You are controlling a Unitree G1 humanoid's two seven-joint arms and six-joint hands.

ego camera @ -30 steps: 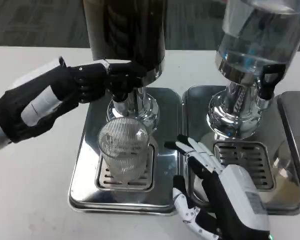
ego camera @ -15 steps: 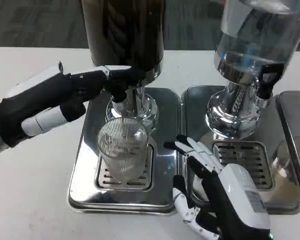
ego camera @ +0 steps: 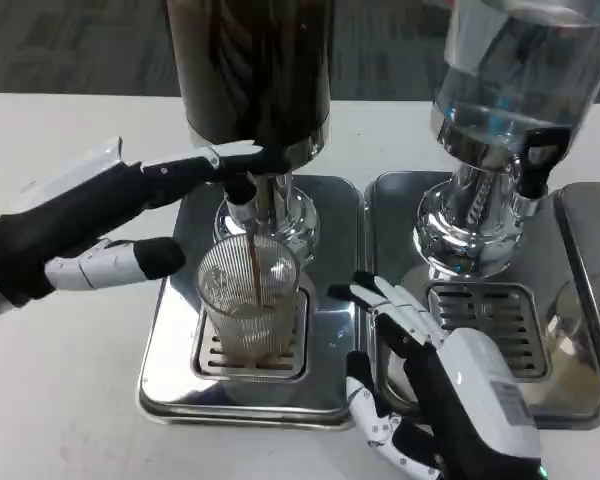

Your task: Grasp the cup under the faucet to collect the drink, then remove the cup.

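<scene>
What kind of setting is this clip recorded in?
Probably a self-serve drink station, perhaps a cafeteria or a test mock-up: a dark beverage dispenser pouring into a ribbed cup, a clear dispenser, steel drip trays.

White table (ego camera: 60, 120) under even light, dark grey patterned carpet (ego camera: 70, 45) beyond its far edge.

A single head view looks down and forward from the robot's own height onto the white table (ego camera: 40, 400), close to the work. The two drink dispensers fill the top of the frame, their upper parts cut off: the dark dispenser (ego camera: 250, 70) left of centre, the clear dispenser (ego camera: 520, 70) at right. The left hand (ego camera: 100, 225) enters from the left edge, the right hand (ego camera: 450, 390) from the bottom.
</scene>
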